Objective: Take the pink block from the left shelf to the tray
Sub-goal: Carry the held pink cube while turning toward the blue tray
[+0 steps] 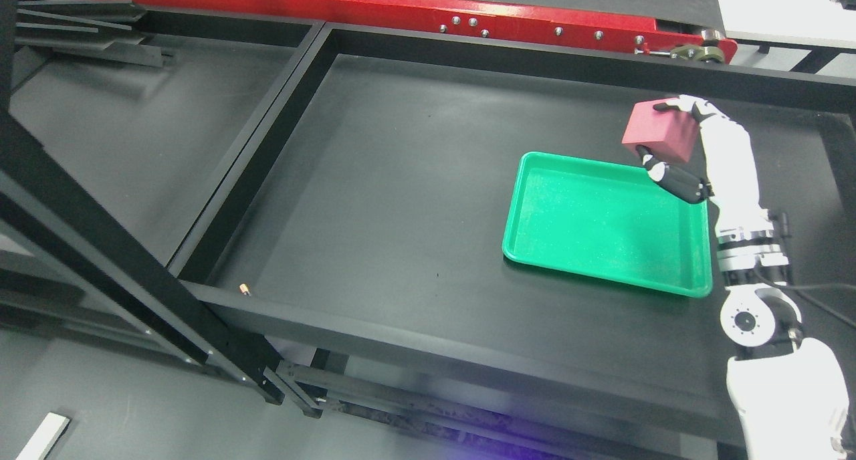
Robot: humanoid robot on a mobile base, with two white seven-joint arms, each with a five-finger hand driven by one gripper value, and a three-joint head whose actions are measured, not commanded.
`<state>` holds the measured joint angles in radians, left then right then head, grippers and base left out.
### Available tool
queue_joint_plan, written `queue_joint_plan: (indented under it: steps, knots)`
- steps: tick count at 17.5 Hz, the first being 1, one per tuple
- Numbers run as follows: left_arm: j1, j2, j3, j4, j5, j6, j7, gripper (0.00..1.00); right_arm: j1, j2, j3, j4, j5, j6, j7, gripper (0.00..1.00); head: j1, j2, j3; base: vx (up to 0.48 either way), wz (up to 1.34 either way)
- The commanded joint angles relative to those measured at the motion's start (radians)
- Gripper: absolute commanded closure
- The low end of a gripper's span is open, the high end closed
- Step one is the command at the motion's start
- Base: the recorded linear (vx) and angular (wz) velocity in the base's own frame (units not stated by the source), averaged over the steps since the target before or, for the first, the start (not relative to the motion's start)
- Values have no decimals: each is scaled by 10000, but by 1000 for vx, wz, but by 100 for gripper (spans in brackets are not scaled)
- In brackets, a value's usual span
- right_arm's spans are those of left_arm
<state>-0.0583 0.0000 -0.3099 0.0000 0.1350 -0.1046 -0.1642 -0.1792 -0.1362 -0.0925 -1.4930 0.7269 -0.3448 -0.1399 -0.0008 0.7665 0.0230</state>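
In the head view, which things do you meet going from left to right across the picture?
Black diagonal post → small brown object on the shelf edge → green tray → right hand, holding the pink block above the tray's far right corner.

The right arm (732, 179) enters from the lower right. Its forearm is a smooth white moulded shell, narrowing toward the wrist. Below the forearm sits a banded metallic silver and black collar (749, 246) with ribbed rings. A thin black cable (819, 287) runs off to the right from this section. Beneath it is a round white joint housing (745, 321) with a dark circular centre cap. The upper-arm segment (789, 396) is a white rounded cover. The right hand (675, 149) has white knuckle sections and black finger links.
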Motion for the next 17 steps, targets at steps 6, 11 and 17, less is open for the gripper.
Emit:
queue_joint_plan:
  steps: [6,11,17]
  knots:
    - [0,175,0,-175,0,-43,1,0,1654,-126,-1238,-1422,-857,-571,-12,95,0,0,0,-147,34]
    - [0,175,0,-175,0,-27,1,0,1639,-126,-1207,-1437,-872,-586,95,95,0,0,0,-178,122]
    - [0,175,0,-175,0,-27,1,0,1562,-95,-1146,-1437,-887,-1228,80,94,0,0,0,-165,116]
